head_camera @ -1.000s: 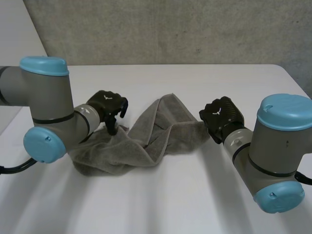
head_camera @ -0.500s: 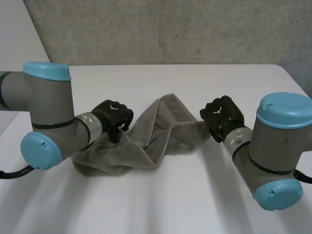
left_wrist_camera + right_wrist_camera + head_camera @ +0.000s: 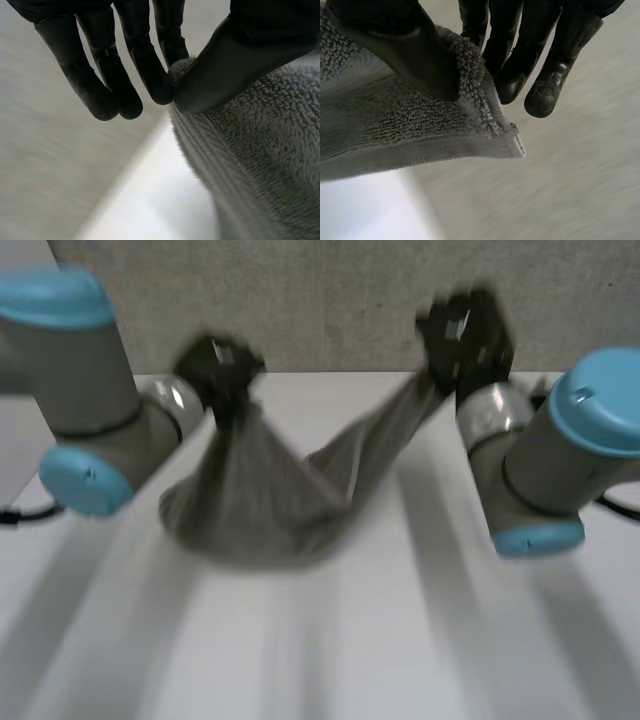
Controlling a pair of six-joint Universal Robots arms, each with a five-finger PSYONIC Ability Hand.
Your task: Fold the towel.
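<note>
A grey towel (image 3: 270,500) hangs between my two raised hands, sagging in the middle down to the white table (image 3: 330,640). My left hand (image 3: 220,365) pinches one upper end of it; in the left wrist view the thumb (image 3: 235,65) presses the towel (image 3: 260,160) against the fingers (image 3: 145,65). My right hand (image 3: 465,335) holds the other end higher up. In the right wrist view its thumb (image 3: 405,50) clamps a corner of the towel (image 3: 410,125) against the fingers (image 3: 520,60).
A grey wall (image 3: 330,300) rises behind the table's far edge. Both arms (image 3: 90,400) (image 3: 570,450) stand over the table's sides.
Both hands have risen fast, lifting the towel off the table. The left hand has closed on the towel's left end; the right hand kept its hold.
</note>
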